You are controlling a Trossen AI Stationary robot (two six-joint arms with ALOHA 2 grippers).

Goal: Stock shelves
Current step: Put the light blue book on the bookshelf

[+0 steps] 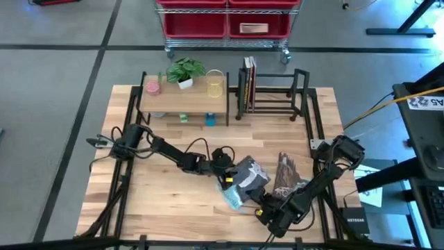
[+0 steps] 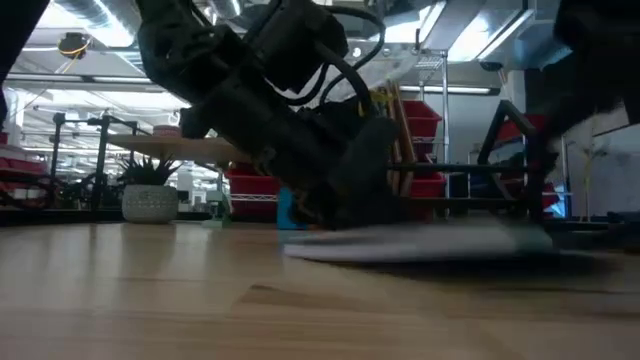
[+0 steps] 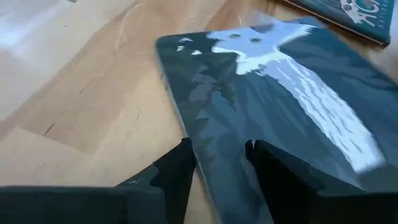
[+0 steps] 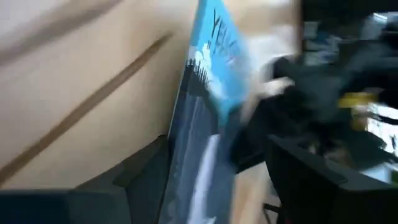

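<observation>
A thin book with a dark blue-grey cover [image 1: 248,179] [image 3: 280,93] lies at the middle of the table, between both grippers. My left gripper [image 1: 225,169] [image 3: 221,174] is open at the book's left edge. One finger is over the cover and the other stands beside the edge. My right gripper [image 1: 267,210] [image 4: 217,180] comes from the near right and has the book [image 4: 211,81] between its fingers. The wood-topped shelf [image 1: 184,97] and the black book rack [image 1: 274,94] stand along the far edge. My left gripper comes slanting down from the table's left, and the book's left edge [image 3: 199,155] runs between its fingers. One finger [image 3: 280,180] lies over the cover. I cannot tell whether it presses on it. My right gripper has the book's near right part [image 4: 193,168] between its two fingers, one on each face, coming level from the near right. The view is blurred, so the exact contact is unclear. In the low view the book [image 2: 420,245] lies nearly flat on the table.
A second book with a dark teal cover [image 1: 286,173] lies just right of the first. The shelf holds a pink item [image 1: 152,86], a potted plant [image 1: 185,71] and a yellow glass [image 1: 215,83]. Books [image 1: 248,83] stand in the rack. A cart with red bins [image 1: 225,24] stands beyond the table.
</observation>
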